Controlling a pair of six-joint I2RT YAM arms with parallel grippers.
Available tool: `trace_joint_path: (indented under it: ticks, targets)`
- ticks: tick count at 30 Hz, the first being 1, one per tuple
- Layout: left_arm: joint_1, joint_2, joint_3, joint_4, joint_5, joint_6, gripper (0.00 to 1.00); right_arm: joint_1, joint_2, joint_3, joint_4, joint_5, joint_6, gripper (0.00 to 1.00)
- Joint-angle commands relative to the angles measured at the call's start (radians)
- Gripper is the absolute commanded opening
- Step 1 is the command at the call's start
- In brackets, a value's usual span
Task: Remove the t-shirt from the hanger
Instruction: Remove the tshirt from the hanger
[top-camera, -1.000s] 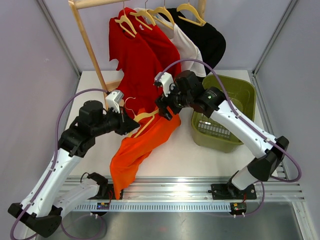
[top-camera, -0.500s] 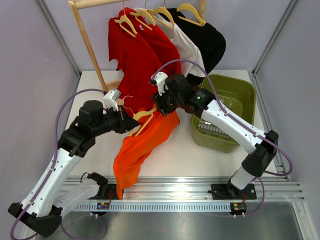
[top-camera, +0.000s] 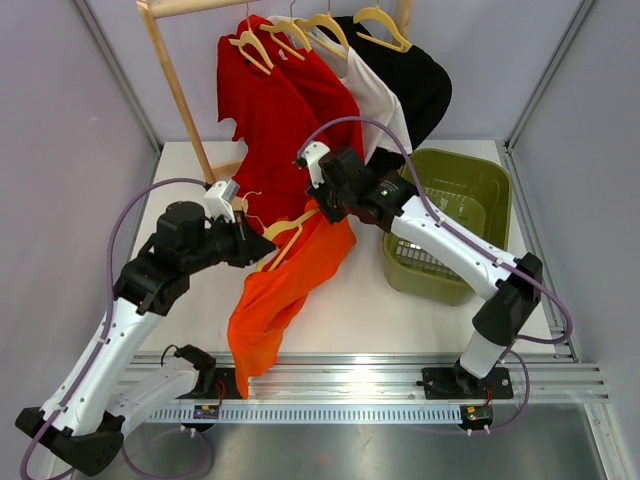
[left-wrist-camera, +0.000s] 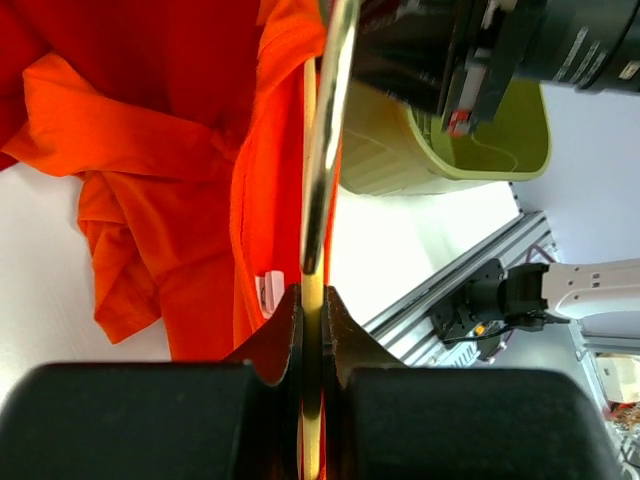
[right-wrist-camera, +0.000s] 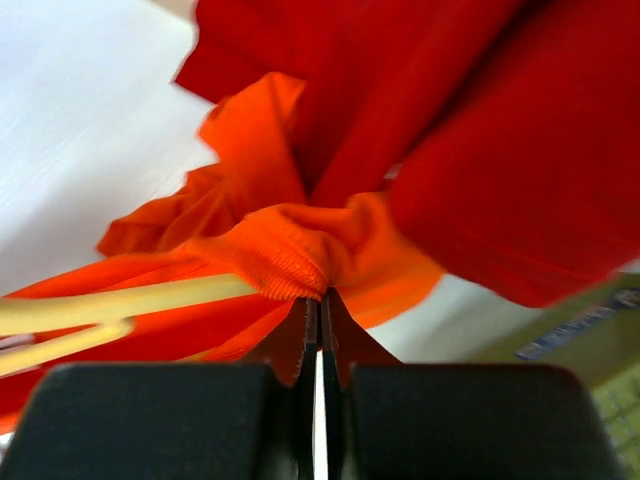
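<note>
Fabric first: the orange t-shirt (top-camera: 272, 300) is sitting at the middle of the table (top-camera: 370, 300). Its upper end is bunching around the cream hanger (top-camera: 295, 228) and the rest is trailing away toward 7 o'clock, down to the near edge. The hanger is lying inside the neck end of the shirt, with its metal hook poking out toward 10 o'clock. The left gripper (top-camera: 262, 250) is coming in from 9 o'clock, its fingers pressed together on the hanger's cream neck just below the hook, which the left wrist view shows plainly. The right gripper (top-camera: 322, 210) is reaching in from 4 o'clock. Up close its fingers are drawn tight together, pinching a ridge of the orange collar, with the hanger's arm running off just beside that pinch toward 9 o'clock. Moving outward, a green basket (top-camera: 490, 185) is standing at 3 o'clock from the shirt, near it but not touching. At 12 o'clock a wooden rack (top-camera: 175, 90) is carrying more garments on hangers. The red shirts (top-camera: 275, 110) are dangling right behind the right gripper, then a white shirt (top-camera: 378, 95), then a black shirt (top-camera: 428, 75) drooping toward the basket's far rim.
</note>
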Motion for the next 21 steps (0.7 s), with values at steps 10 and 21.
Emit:
trace_joint_path:
  ticks: [10,21]
  targets:
    - [0.001,-0.129,0.014,-0.113,0.131,0.255,0.00,-0.277,0.000,0.043,0.139,0.156,-0.052,0.00]
    - [0.001,-0.141,0.109,-0.227,0.269,0.375,0.00,-0.461,0.000,-0.006,0.194,-0.047,0.022,0.00]
